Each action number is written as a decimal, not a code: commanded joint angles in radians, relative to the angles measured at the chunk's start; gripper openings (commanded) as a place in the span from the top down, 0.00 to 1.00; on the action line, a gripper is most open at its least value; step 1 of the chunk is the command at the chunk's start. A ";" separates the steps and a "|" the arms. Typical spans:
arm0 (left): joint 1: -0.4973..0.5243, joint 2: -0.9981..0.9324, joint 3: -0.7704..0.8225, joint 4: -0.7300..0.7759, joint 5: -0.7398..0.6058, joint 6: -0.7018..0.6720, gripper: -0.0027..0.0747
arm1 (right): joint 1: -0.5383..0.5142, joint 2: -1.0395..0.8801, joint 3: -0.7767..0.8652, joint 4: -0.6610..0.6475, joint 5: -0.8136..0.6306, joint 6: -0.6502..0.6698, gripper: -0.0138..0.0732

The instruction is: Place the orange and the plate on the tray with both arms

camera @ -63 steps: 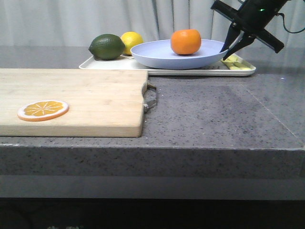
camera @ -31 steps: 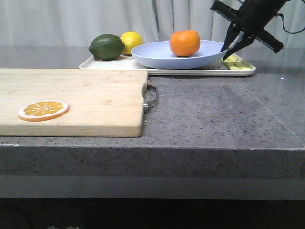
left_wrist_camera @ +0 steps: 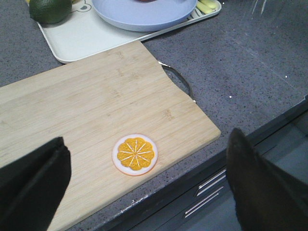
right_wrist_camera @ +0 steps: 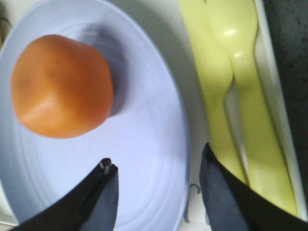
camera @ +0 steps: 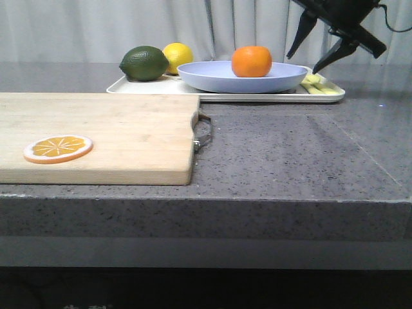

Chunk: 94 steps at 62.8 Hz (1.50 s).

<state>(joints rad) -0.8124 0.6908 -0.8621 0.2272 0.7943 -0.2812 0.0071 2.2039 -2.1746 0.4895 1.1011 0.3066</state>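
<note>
- Since the earlier frames my right gripper (camera: pixel 315 53) has let go of the plate (camera: pixel 242 76) and lifted; the plate now sits flat on the tray (camera: pixel 154 89), the orange (camera: pixel 251 61) on it.
- Left gripper (left_wrist_camera: pixel 144 178): jaws spread wide, empty, hovering above the cutting board (camera: pixel 96 132) and its orange slice (camera: pixel 58 149).
- Right jaws released, holding nothing, straddling the plate's rim from above.
- To finish cleanly I'd rise straight up, clear of the rim and the yellow cutlery (right_wrist_camera: pixel 240 96) beside it.
- Open worktop (camera: pixel 302 154) lies right of the board; the tray's front edge sits just behind it.
</note>
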 commanded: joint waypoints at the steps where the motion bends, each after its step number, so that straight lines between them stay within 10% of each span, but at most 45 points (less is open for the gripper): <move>1: 0.004 -0.002 -0.025 0.012 -0.077 -0.011 0.15 | -0.002 -0.121 -0.035 0.019 -0.011 -0.011 0.37; 39: 0.004 -0.002 -0.025 0.016 -0.077 -0.011 0.15 | -0.002 -0.463 0.041 -0.071 0.181 -0.262 0.37; 65: 0.004 -0.002 -0.025 0.016 -0.077 -0.011 0.15 | -0.002 -1.013 0.668 -0.128 -0.066 -0.538 0.44; 94: 0.004 -0.002 -0.025 0.016 -0.075 -0.011 0.15 | -0.002 -1.602 1.263 -0.267 -0.185 -0.540 0.44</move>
<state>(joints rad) -0.8124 0.6908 -0.8621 0.2307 0.7927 -0.2812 0.0071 0.6559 -0.9461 0.2239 0.9944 -0.2222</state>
